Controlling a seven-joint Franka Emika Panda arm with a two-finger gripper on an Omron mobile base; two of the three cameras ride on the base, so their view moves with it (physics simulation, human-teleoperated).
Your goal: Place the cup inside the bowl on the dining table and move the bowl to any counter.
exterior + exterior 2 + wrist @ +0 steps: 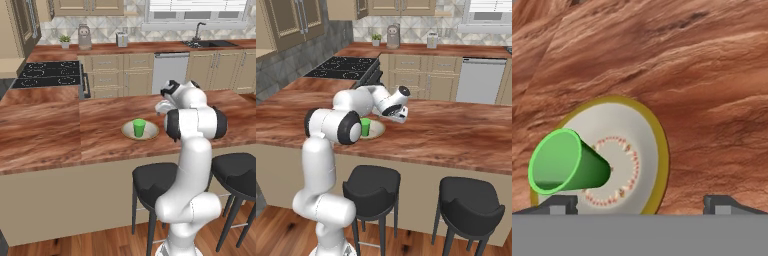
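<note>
Fingertips [559, 205] sitting wide apart at bottom of hand view, gripper [642, 206] spread fully w/ nothing between, hovering just above and beside bowl [644, 150]. Cup [567, 162] standing upright inside bowl, roughly centred over its dotted ring pattern, so first half of task looking done. Bowl resting on dining table [60, 135], near the front edge above the stools [157, 182], w/ arm's wrist [396, 107] bending down next to it. Judging step in hand as getting a grip on bowl for carrying to counter [145, 47] w/ sink [210, 44] at back wall. Doing it well prob. meaning: lowering one finger inside the rim and one outside, on the side away from cup, pinching the tan rim rather than trying to span the whole bowl, which looks too wide for the jaws. Keeping clear of cup while descending, since a nudge could tip it out. Lifting level and slow afterwards, bowl being shallow and cup light. Exact height of fingers over rim not tellable from these views.
</note>
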